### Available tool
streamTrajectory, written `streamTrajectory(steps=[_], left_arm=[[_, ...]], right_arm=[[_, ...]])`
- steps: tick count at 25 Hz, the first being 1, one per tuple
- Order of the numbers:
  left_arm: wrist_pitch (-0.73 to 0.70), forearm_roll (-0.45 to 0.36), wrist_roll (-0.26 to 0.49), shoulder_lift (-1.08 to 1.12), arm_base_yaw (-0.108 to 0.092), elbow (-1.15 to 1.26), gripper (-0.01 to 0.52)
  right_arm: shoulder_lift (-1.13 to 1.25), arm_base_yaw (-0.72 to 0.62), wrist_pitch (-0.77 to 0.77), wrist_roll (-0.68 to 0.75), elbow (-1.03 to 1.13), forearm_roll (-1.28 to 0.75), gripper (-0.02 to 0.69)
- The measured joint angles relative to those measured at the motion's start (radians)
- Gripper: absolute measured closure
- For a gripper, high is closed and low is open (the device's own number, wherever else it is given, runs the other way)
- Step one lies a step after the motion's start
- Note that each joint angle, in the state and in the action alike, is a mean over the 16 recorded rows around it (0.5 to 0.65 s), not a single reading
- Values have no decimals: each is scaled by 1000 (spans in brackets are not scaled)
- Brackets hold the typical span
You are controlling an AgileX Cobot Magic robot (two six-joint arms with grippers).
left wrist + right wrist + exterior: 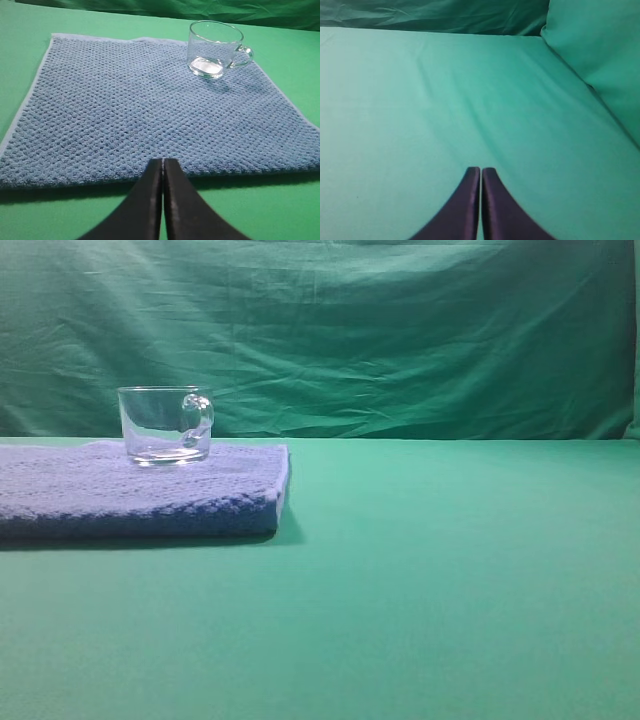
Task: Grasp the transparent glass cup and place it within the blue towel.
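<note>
The transparent glass cup (pixel 216 49) stands upright on the blue towel (pixel 150 110), looking delivered, so both the left claw (pixel 163 161) and right claw (pixel 480 170) sit clenched, empty

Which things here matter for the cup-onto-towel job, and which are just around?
Job things:
- transparent glass cup, upright on the towel's far part
- blue towel, flat on the table
- left gripper, shut, empty
- right gripper, shut, empty

Just around:
- green table cloth
- green backdrop
</note>
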Motion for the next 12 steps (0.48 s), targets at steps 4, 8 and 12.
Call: streamTrajectory(steps=[4, 8, 12], left_arm=[[0, 0, 0, 0, 0, 0, 514], [0, 0, 0, 0, 0, 0, 514], [0, 0, 0, 0, 0, 0, 514]], right_arm=[[0, 0, 0, 0, 0, 0, 665], [0, 0, 0, 0, 0, 0, 665], [0, 0, 0, 0, 0, 0, 665]])
